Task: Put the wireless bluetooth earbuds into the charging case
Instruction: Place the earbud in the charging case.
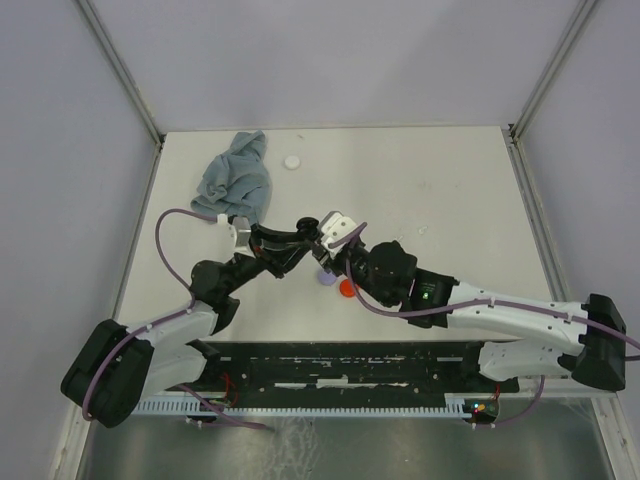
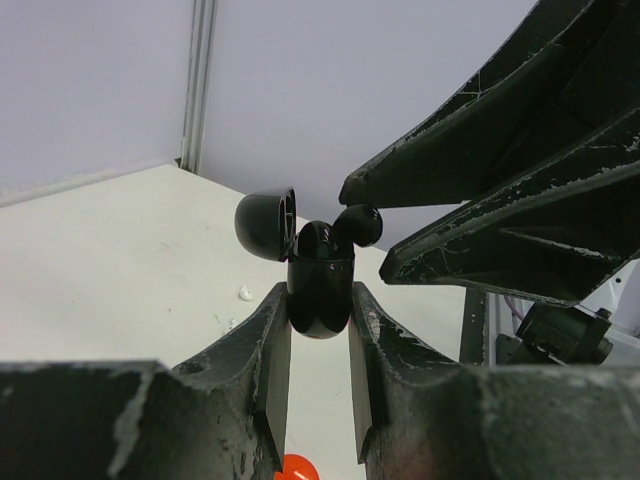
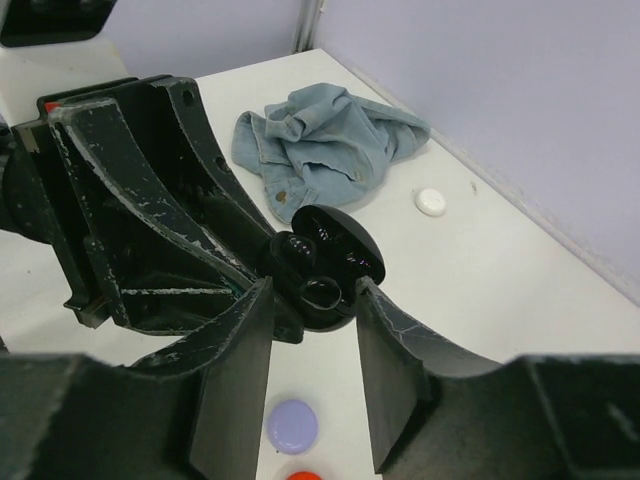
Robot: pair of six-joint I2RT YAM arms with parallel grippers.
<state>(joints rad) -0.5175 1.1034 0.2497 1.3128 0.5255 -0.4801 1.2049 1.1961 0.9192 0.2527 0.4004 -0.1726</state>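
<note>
My left gripper [image 2: 320, 312] is shut on a black charging case [image 2: 320, 285] and holds it upright above the table, its lid [image 2: 265, 225] swung open. One black earbud [image 2: 316, 240] sits in the case. My right gripper [image 3: 312, 297] comes in from the other side, its fingertips [image 2: 400, 262] opening around a second black earbud [image 2: 358, 225] right at the case's mouth. In the right wrist view this earbud [image 3: 322, 293] lies between the fingers against the open case [image 3: 345, 245]. In the top view both grippers meet at mid table [image 1: 325, 245].
A blue cloth [image 1: 237, 180] lies crumpled at the back left, with a small white disc [image 1: 291, 161] beside it. A lavender disc [image 1: 325, 280] and a red disc [image 1: 346, 290] lie on the table under the grippers. Grey walls ring the table.
</note>
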